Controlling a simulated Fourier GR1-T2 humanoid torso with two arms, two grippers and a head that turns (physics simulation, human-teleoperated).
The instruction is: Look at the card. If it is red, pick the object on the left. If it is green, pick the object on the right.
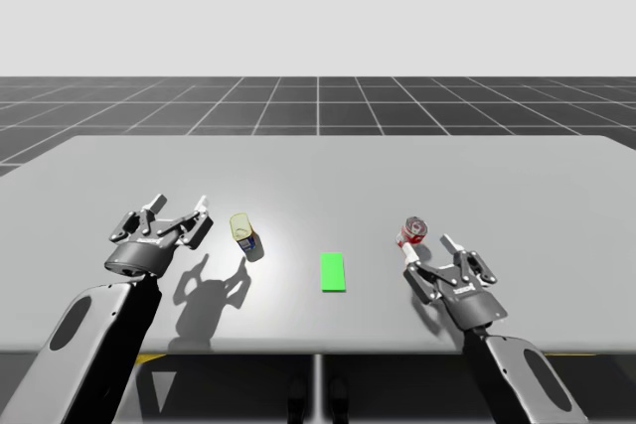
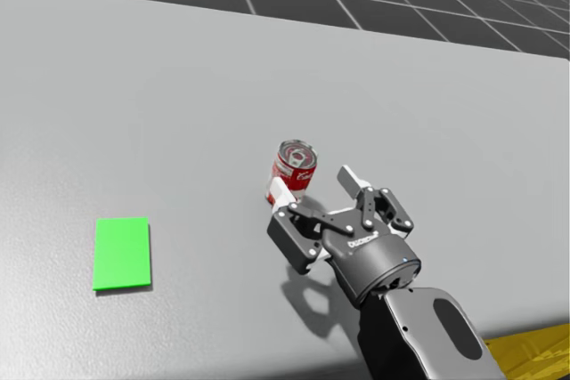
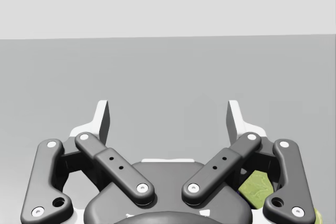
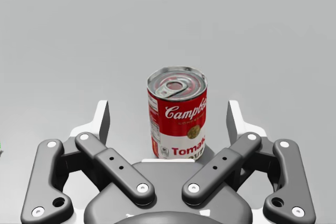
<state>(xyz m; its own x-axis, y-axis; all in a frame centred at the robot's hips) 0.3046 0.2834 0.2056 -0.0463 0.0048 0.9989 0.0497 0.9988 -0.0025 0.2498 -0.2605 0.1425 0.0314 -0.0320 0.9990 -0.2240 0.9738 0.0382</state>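
- Card (image 1: 333,272) (image 2: 122,253), green, flat on the grey table (image 1: 397,171), close to the near edge and between the two cans.
- Red-and-white can (image 1: 413,232) (image 2: 294,171) (image 4: 177,114) to the right of the card and a little farther back, well apart from it, upright, silver pull-tab lid (image 4: 176,84) facing up.
- Right gripper (image 1: 430,247) (image 2: 314,184) (image 4: 168,116) at the red-and-white can from the near side, jaws spread wide, the can still ahead of the fingers (image 4: 103,121).
- In the right wrist view, a strip of bare table on each side between finger and can: no grip.
- In the head view, left fingertip just beside the can's base; touching or not, impossible to tell there.
- Right arm (image 1: 517,369) up from the near right, angled toward the far left.
- Yellow can (image 1: 245,235) (image 3: 257,190) with a blue patch on its side, left of the card and slightly farther back; upright or tilted, hard to tell.
- Left gripper (image 1: 179,208) (image 3: 168,116) just left of the yellow can, jaws wide apart with nothing between them, raised off the table, its shadow (image 1: 209,285) on the surface nearer the edge.
- In the left wrist view, yellow can low beside the gripper, outside the fingers.
- Dark grid floor (image 1: 318,101) beyond the far edge of the table.
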